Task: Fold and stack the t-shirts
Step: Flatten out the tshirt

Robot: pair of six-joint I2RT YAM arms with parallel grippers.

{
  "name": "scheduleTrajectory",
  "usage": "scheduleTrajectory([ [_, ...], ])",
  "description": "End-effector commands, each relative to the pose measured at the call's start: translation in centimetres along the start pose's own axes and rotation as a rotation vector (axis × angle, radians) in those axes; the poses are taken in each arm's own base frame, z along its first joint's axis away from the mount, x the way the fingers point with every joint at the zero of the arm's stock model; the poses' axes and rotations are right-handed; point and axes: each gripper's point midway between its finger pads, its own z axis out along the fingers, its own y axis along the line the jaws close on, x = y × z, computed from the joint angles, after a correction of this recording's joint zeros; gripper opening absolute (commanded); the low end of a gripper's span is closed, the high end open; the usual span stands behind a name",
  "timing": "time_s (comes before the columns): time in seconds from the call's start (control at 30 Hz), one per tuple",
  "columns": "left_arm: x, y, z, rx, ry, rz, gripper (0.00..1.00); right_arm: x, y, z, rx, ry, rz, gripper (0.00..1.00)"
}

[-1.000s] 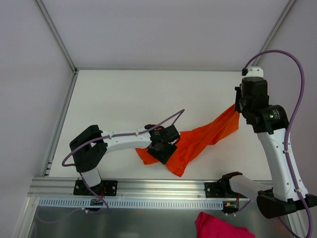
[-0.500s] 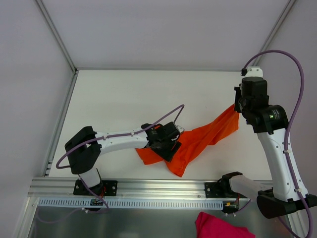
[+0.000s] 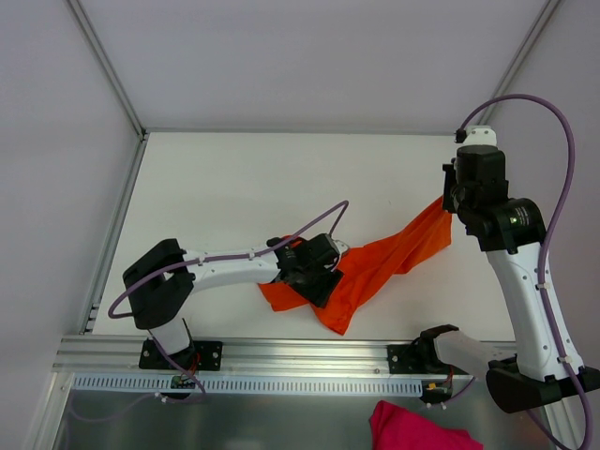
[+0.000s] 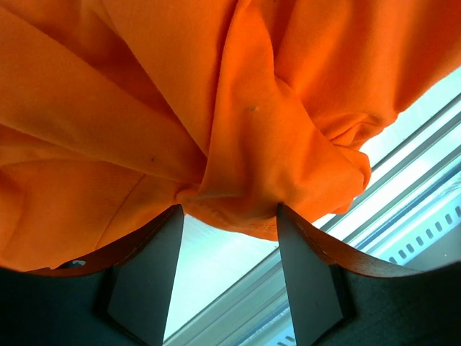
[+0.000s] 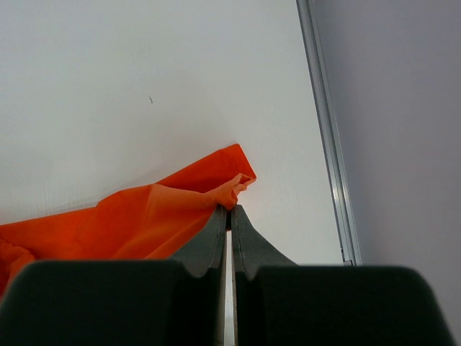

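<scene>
**A:** What fills your screen?

**B:** Mostly the white worktop (image 3: 234,187). The orange t-shirt (image 3: 389,258) lies across its near right part. It isn't folded at all, just drawn out into a long band from the worktop's front middle towards its right edge. Off the worktop's near edge, past the rail, I see a magenta cloth (image 3: 412,429). I can't tell whether it's another shirt.

**A:** Why is the shirt strung out like that?

**B:** I have one end of it. The right fingers (image 5: 205,245) are pressed together, pinching a corner of the fabric by the worktop's right edge. The cloth runs away from them in one taut fold. I judge that this hold is meant to pull the shirt open, so it can be laid flat before any folding.

**A:** And the other end?

**B:** It's crumpled at the worktop's front middle, and the left fingers (image 4: 148,274) are down on it. They stand spread. A bunched fold of hem sits between the two tips and touches both, with bare worktop showing beneath it. As I read it, they straddle the fold and haven't yet clamped it.
</scene>
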Motion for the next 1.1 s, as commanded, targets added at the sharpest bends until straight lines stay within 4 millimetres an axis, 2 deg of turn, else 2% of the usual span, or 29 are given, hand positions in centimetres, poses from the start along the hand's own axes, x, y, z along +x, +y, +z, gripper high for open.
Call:
scheduleTrajectory([
  [0.0, 0.2, -0.4, 0.5, 0.03, -0.003, 0.012, 0.54, -1.6, -0.3, -0.7, 0.003, -0.051, 0.011, 0.01],
  [0.2, 0.7, 0.2, 1.5, 0.002, 0.016, 0.013, 0.51, -1.4, -0.3, -0.7, 0.004, -0.044, 0.006, 0.01],
  [0.37, 0.6, 0.5, 1.5, -0.007, 0.006, 0.018, 0.5, -1.2, -0.2, -0.6, 0.001, -0.034, 0.002, 0.01],
  [0.53, 0.4, 0.0, 1.6, 0.011, 0.007, 0.012, 0.28, -1.7, -0.3, -0.9, -0.001, -0.043, 0.0, 0.01],
  [0.63, -0.2, -0.2, 1.1, 0.011, -0.01, 0.015, 0.27, -1.8, -0.1, -0.9, -0.008, -0.036, -0.004, 0.01],
  [0.73, -0.8, -0.4, 0.5, 0.013, -0.026, 0.022, 0.31, -1.8, 0.2, -0.8, -0.019, -0.032, 0.001, 0.01],
  [0.77, -1.0, -0.4, 0.4, 0.013, -0.03, 0.024, 0.28, -1.8, 0.3, -0.8, -0.021, -0.035, 0.003, 0.01],
  [0.8, -1.0, -0.5, 0.4, 0.013, -0.026, 0.026, 0.19, -1.9, 0.3, -0.8, -0.024, -0.037, 0.003, 0.01],
  [0.83, -0.9, -0.5, 0.4, 0.014, -0.023, 0.027, 0.2, -1.9, 0.4, -0.7, -0.025, -0.037, 0.003, 0.01],
  [0.87, -1.1, -0.7, 0.2, 0.019, -0.025, 0.027, 0.25, -1.9, 0.5, -0.7, -0.028, -0.034, 0.001, 0.01],
  [0.9, -1.1, -0.8, 0.0, 0.018, -0.027, 0.031, 0.49, -1.9, 0.6, -0.6, -0.029, -0.033, -0.002, 0.01],
  [1.0, -1.5, -0.9, -0.7, 0.004, -0.046, 0.042, 0.69, -1.8, 0.6, -0.5, -0.026, -0.029, -0.006, 0.01],
  [1.03, -1.9, -0.2, -0.8, -0.039, -0.065, 0.036, 0.79, -1.7, 0.7, -0.5, -0.029, -0.028, -0.007, 0.01],
  [1.07, -2.0, 0.6, -0.8, -0.081, -0.072, 0.033, 0.83, -1.8, 0.7, -0.4, -0.029, -0.028, -0.007, 0.01],
])
